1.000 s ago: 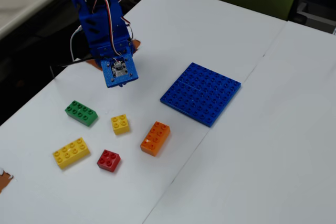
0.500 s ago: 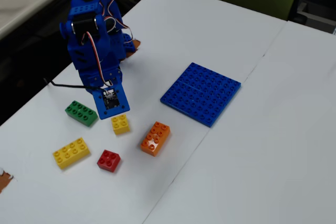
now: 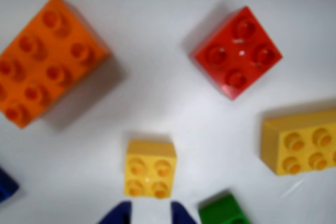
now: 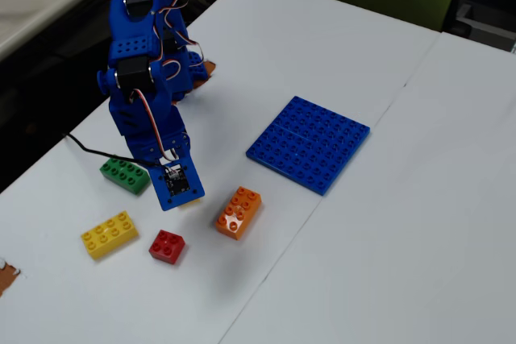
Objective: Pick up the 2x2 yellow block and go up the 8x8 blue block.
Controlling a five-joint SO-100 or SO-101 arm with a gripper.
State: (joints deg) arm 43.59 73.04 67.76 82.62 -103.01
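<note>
— Where is the 2x2 yellow block (image 3: 150, 168) found?
— On the table, just ahead of the gripper (image 3: 150, 214) in the wrist view; the fingers are spread, nothing is held, the gap is aligned with it.

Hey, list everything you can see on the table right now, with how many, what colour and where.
2x2 yellow block: one, yellow, just ahead of the end effector in the wrist view; hidden behind the arm in the fixed view.
8x8 blue block: one, blue, right of centre on the table in the fixed view.
long yellow brick: one, yellow, front left.
red brick: one, red, right of the long yellow brick.
orange brick: one, orange, between the red brick and the baseplate.
green brick: one, green, left of the arm.
table: one, white.
arm: one, blue, rear left.
end effector: one, blue fingertips, apart, holding nothing.
</note>
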